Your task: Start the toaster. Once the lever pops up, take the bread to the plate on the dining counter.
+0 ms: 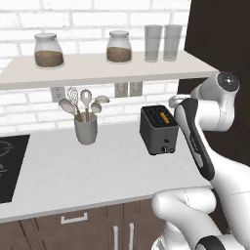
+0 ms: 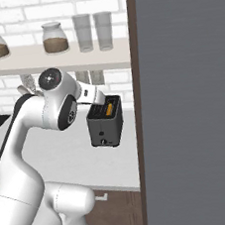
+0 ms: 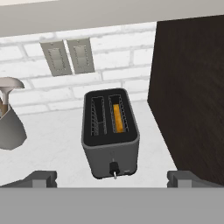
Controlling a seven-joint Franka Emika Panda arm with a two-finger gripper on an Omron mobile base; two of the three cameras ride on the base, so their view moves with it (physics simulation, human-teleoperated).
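Note:
The toaster (image 1: 158,130) (image 2: 105,124) (image 3: 110,135) is a small dark grey box standing on the white kitchen counter by the brick wall. The bread (image 3: 117,117) shows as an orange-tan strip sunk in the right-hand slot; the other slot is empty. A small knob (image 3: 114,168) sits low on the toaster's front face. My gripper (image 3: 113,179) hovers above and just in front of the toaster, open wide with nothing between its fingers (image 3: 43,177). The plate and the dining counter are out of view.
A grey utensil cup (image 1: 86,129) (image 3: 8,127) stands left of the toaster. A dark cabinet wall (image 3: 192,87) rises close on the toaster's right. A shelf (image 1: 97,68) with jars and glasses hangs overhead. A black cooktop (image 1: 10,166) lies at the far left.

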